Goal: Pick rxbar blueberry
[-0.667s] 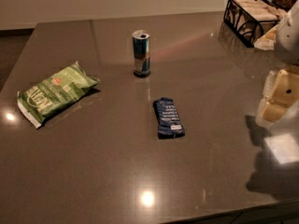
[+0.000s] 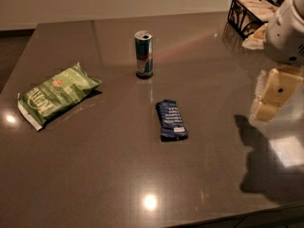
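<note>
The rxbar blueberry is a small flat dark-blue bar with white lettering. It lies flat near the middle of the dark table. My gripper hangs at the right edge of the view, above the table, well to the right of the bar and not touching it. Its cream-coloured fingers point down. Nothing shows in its grasp.
A blue-silver drink can stands upright behind the bar. A green chip bag lies at the left. A black wire basket sits at the back right corner. The table's front edge runs along the bottom right.
The gripper has shifted slightly left, toward the table's middle. The bar, can and bag have not moved.
</note>
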{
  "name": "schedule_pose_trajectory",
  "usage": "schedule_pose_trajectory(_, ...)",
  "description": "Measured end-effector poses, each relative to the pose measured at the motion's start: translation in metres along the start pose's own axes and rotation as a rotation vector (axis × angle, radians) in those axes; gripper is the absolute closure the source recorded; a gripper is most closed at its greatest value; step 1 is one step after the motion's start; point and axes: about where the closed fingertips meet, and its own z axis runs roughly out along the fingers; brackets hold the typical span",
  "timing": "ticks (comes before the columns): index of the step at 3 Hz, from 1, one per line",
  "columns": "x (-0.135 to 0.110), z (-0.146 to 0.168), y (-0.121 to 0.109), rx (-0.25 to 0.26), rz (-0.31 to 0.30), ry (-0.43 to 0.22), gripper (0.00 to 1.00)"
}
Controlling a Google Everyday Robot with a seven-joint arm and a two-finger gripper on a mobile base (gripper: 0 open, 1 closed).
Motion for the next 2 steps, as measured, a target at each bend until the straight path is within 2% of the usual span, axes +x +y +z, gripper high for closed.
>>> schedule_pose_trajectory(2,-0.056,0.034,-0.002,-0.08,-0.223,-0.11,0.0)
